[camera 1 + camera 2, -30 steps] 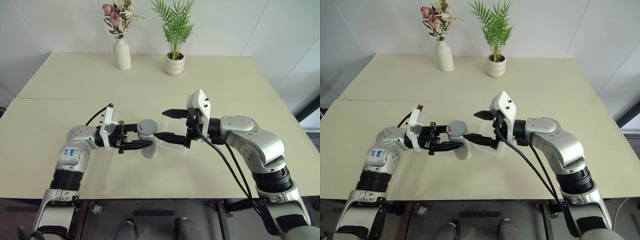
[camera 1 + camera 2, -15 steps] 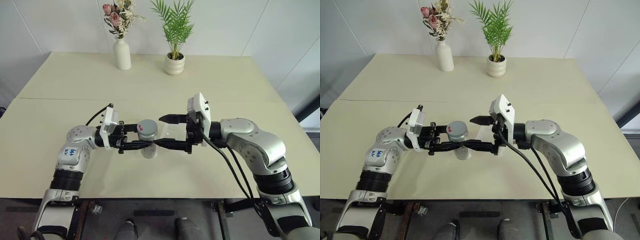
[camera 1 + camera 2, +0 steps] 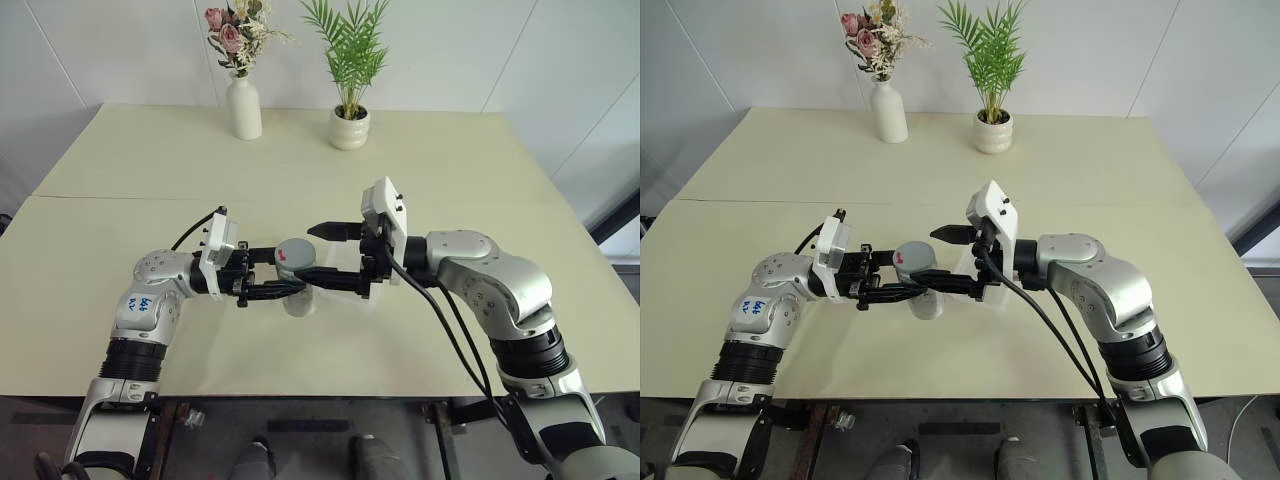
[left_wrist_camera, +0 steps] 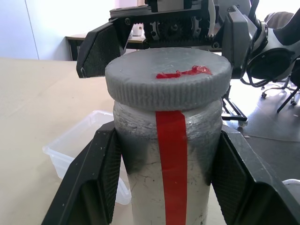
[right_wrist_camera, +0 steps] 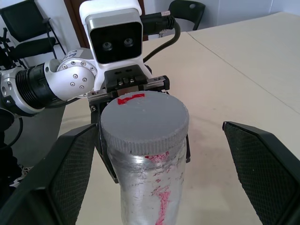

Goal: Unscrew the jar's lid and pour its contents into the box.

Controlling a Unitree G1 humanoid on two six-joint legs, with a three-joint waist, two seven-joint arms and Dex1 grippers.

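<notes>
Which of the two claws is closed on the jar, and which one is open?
The left claw is closed on the jar, below the grey lid. The right claw is open, its fingers on either side of the lid, not gripping.

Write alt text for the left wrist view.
A clear jar with a red stripe and a grey lid is clamped by the left end effector. The open right end effector flanks the lid; a clear plastic box lies behind on the table.
</notes>
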